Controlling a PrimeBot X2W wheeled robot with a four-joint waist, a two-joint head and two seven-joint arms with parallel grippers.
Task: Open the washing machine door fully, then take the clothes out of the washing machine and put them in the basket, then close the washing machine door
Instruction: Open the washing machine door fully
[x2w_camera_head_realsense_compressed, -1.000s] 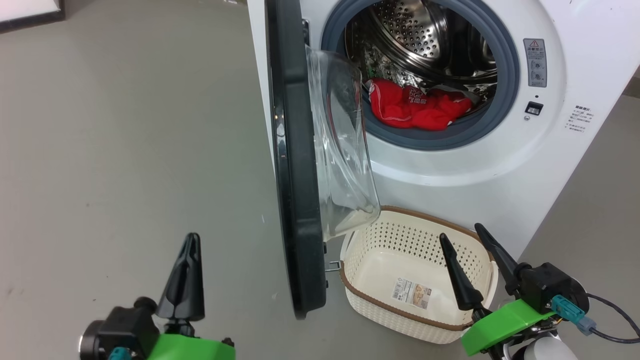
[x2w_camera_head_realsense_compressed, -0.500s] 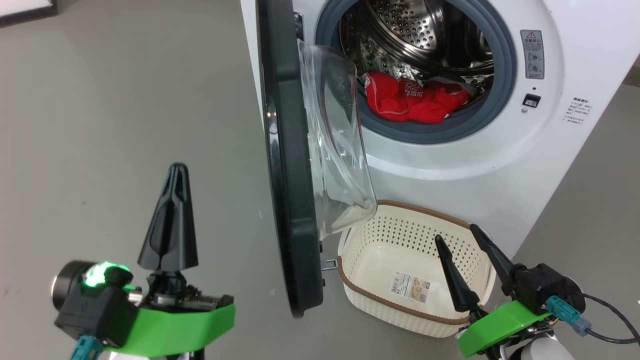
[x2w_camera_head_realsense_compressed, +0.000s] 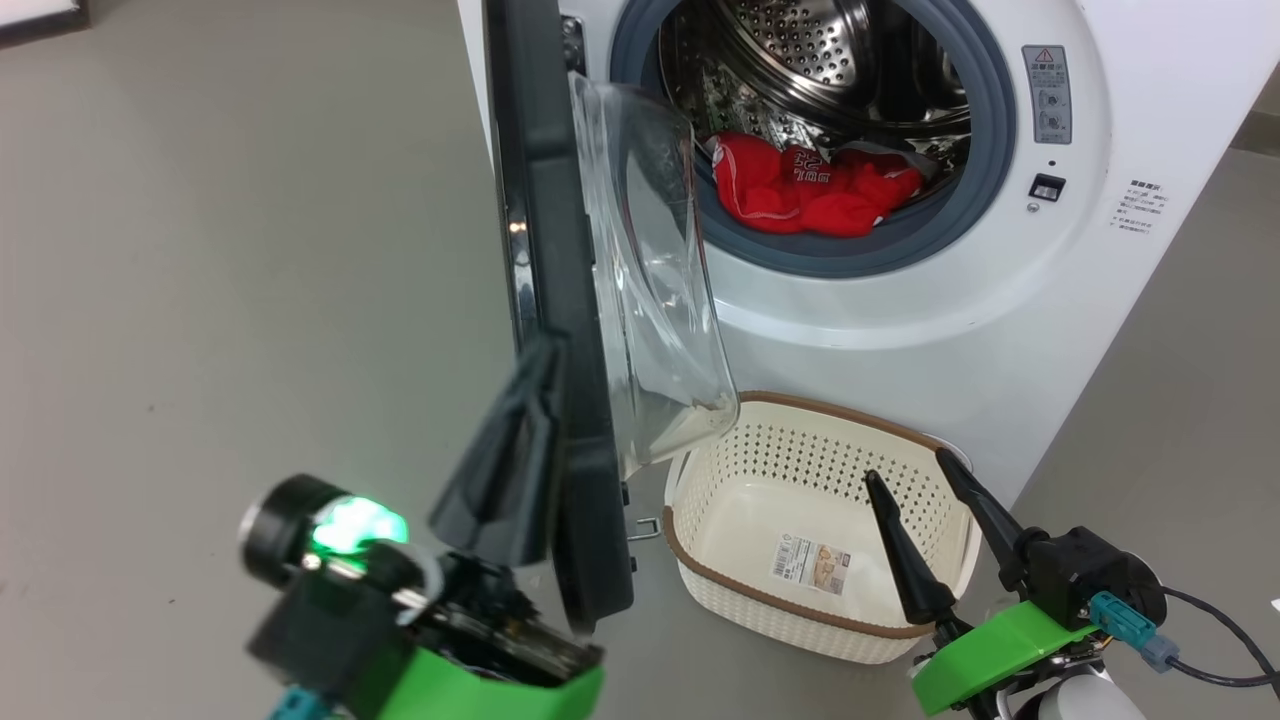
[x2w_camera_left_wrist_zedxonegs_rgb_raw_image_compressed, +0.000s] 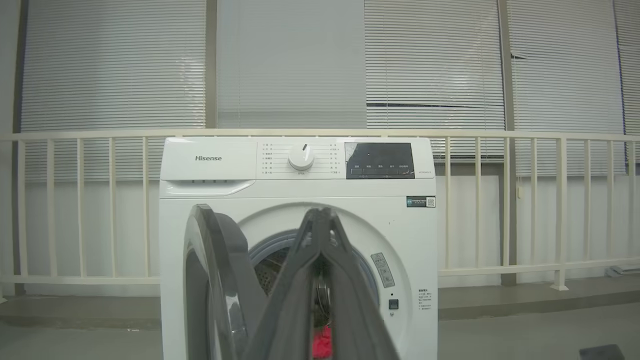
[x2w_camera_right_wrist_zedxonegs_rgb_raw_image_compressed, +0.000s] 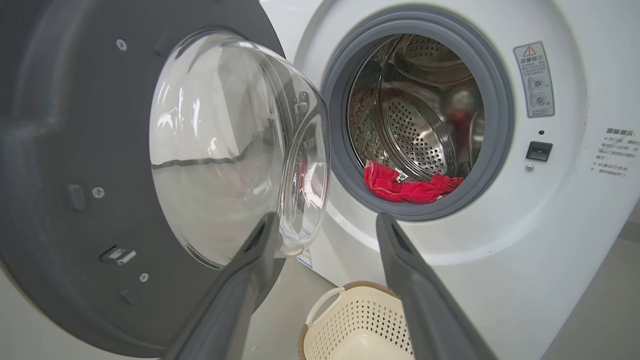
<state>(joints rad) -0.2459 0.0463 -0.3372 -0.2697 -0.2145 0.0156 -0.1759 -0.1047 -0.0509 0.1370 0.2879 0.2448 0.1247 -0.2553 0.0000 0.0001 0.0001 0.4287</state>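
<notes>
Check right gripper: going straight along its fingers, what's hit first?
Likely the white front of the washing machine, just below the gasket. One finger of the open right gripper runs close by the glass bowl of the washing machine door, which might clip first; depth unclear.

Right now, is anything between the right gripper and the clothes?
Nothing visible. In the right wrist view the clothes lie in the open porthole, straight past the open right gripper. The door stands only partly open; its glass bowl juts beside that line on the left, so clearance looks tight there.
</notes>
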